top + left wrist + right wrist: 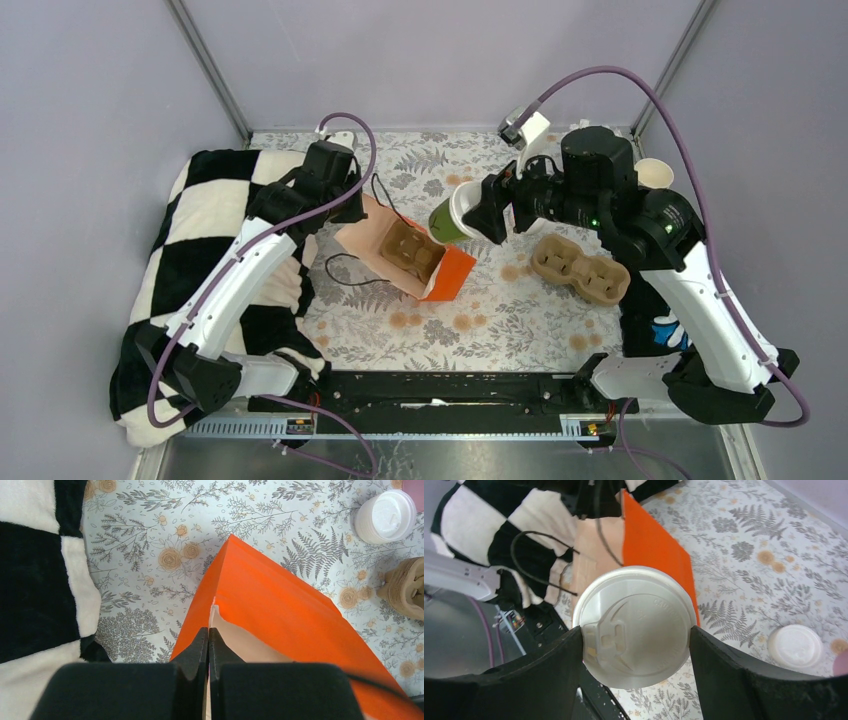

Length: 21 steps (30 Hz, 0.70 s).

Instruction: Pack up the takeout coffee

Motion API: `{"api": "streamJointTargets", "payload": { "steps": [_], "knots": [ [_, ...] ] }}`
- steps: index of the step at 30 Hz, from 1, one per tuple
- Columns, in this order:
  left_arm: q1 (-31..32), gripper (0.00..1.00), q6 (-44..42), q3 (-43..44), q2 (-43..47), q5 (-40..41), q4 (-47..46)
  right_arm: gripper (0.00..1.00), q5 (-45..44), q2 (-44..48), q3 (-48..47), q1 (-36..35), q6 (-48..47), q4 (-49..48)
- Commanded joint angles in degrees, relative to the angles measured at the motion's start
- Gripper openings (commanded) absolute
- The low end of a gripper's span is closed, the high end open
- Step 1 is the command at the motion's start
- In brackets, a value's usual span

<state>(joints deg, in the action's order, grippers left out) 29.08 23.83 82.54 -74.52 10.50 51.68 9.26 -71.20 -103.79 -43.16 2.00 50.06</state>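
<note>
A: The right gripper (pixel 636 645) clamps the coffee cup (pixel 446 222) by its lid, tilted in the air just beside the orange bag (pixel 280 600).

B: The left gripper (pixel 208 636) is pressed together on the bag's rim. Next move, I'd say: straighten the cup and lower it into the carrier (pixel 412 252) inside.

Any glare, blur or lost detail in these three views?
Top external: even light, soft shadows, sharp. Left wrist: left fingers near-black, no detail; bag crisp, strongly saturated. Right wrist: coffee lid bright but embossing readable; right fingers dark and slightly soft.
</note>
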Motion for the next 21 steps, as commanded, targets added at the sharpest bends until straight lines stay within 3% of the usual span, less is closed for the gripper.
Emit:
{"api": "streamJointTargets", "payload": {
  "steps": [1,11,21],
  "knots": [
    [0.2,0.0,-0.2,-0.6,2.4,-0.7,-3.3,0.76,5.0,-0.7,-2.8,-2.8,-1.8,0.2],
    [0.2,0.0,-1.1,0.0,1.7,-1.4,-3.3,0.76,3.3,-6.1,-7.7,-12.0,-3.5,0.5],
    [0.2,0.0,-0.8,-1.0,3.1,-4.1,-3.3,0.73,-20.5,-10.5,-5.5,-24.1,-12.8,-1.4]
  ]
}}
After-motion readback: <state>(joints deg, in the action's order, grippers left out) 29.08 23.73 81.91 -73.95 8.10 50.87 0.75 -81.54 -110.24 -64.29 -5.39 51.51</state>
